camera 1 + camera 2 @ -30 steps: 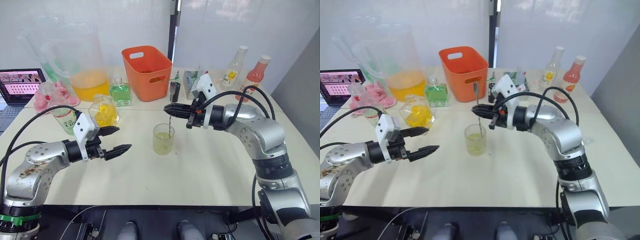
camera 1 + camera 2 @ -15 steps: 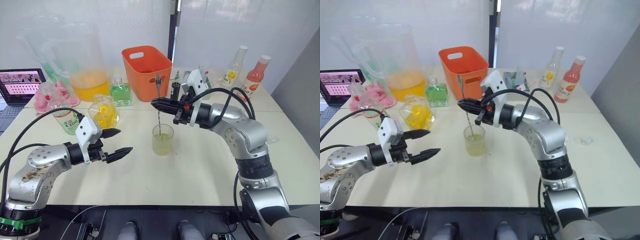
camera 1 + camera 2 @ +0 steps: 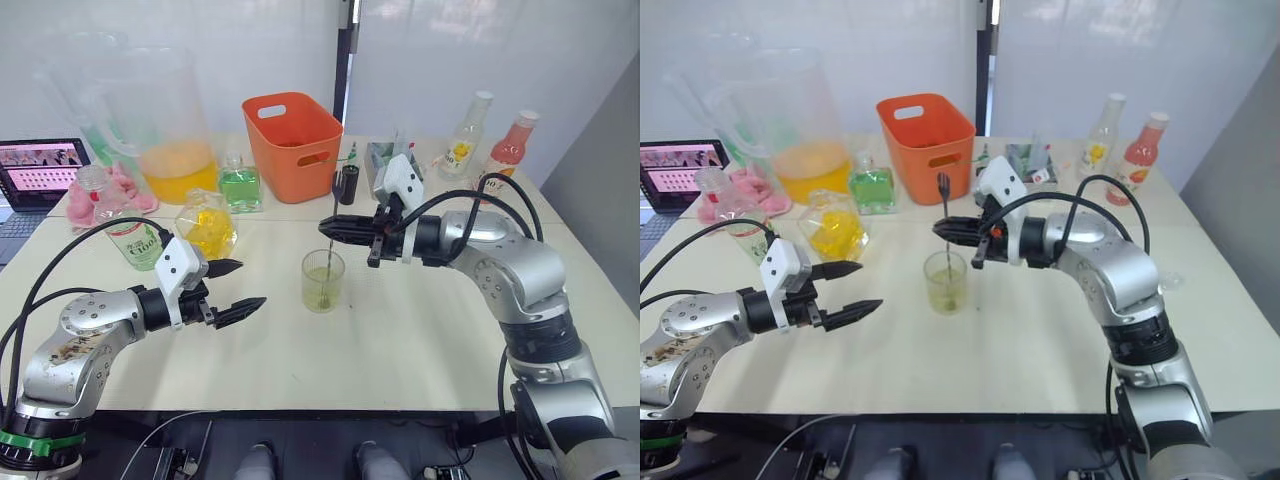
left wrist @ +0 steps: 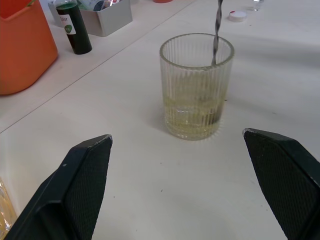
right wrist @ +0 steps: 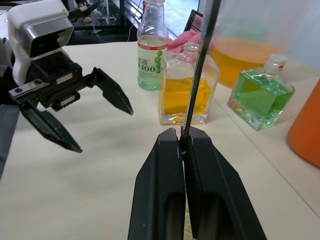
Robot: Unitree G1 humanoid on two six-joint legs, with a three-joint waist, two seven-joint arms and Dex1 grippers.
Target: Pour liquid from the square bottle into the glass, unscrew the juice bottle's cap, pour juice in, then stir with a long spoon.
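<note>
The ribbed glass (image 3: 323, 281) stands mid-table holding pale yellow liquid. The long spoon (image 3: 944, 200) rises nearly upright out of it, bowl down in the liquid. My right gripper (image 3: 330, 228) is shut on the spoon's stem (image 5: 200, 65) just above the glass's rim. My left gripper (image 3: 250, 282) hovers open to the left of the glass, touching nothing. The square bottle (image 3: 207, 225) with yellow liquid and the juice bottle (image 3: 135, 235) stand behind the left gripper. A small white cap (image 4: 237, 15) lies on the table beyond the glass.
At the back stand an orange basket (image 3: 293, 140), a huge pitcher (image 3: 170, 130) of orange liquid and a green-liquid bottle (image 3: 240, 185). A yellow-labelled bottle (image 3: 465, 140) and a pink-red bottle (image 3: 508, 145) are back right. A laptop (image 3: 40, 170) sits far left.
My right gripper has carried the spoon leftward and then back right, moving it round inside the glass. The left gripper has barely shifted.
</note>
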